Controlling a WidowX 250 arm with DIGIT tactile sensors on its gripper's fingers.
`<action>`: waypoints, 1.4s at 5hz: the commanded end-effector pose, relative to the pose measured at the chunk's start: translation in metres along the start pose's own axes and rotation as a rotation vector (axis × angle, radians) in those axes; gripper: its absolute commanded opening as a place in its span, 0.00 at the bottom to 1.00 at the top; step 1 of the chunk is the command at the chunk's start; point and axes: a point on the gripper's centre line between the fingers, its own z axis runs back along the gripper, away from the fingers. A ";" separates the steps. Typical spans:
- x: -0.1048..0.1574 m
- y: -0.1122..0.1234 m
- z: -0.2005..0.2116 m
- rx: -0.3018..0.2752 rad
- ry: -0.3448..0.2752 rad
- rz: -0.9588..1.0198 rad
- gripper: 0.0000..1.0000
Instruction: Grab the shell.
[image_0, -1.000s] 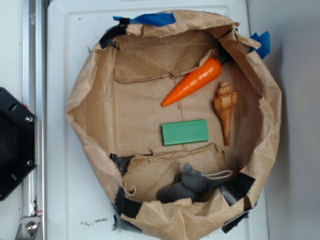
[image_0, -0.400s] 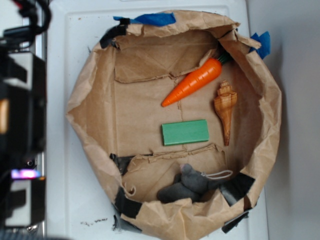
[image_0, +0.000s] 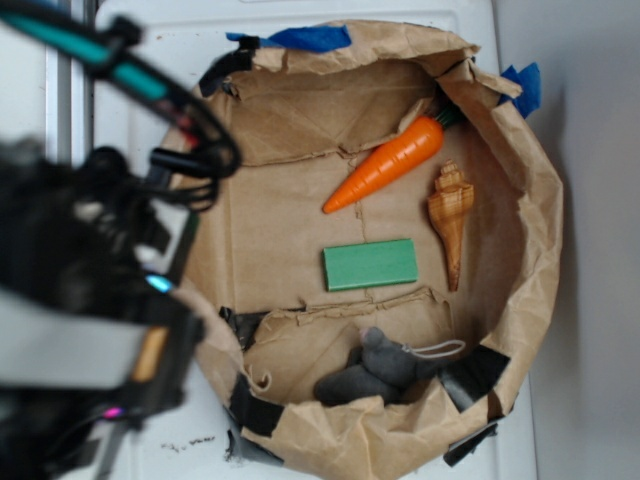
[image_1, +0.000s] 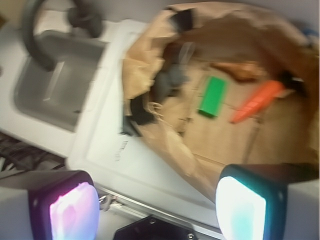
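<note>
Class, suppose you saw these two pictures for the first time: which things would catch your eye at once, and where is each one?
First, the blurred dark robot arm filling the left of the exterior view, beside the brown paper bag folded into a tray. Next, the bright orange carrot at the bag's upper right and the green block in its middle. The tan spiral shell lies just right of both, untouched.
</note>
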 end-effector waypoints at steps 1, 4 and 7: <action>0.003 0.000 0.012 0.007 -0.047 0.001 1.00; 0.017 0.025 -0.005 0.093 -0.025 -0.268 1.00; 0.033 0.084 -0.047 0.088 -0.013 -0.327 1.00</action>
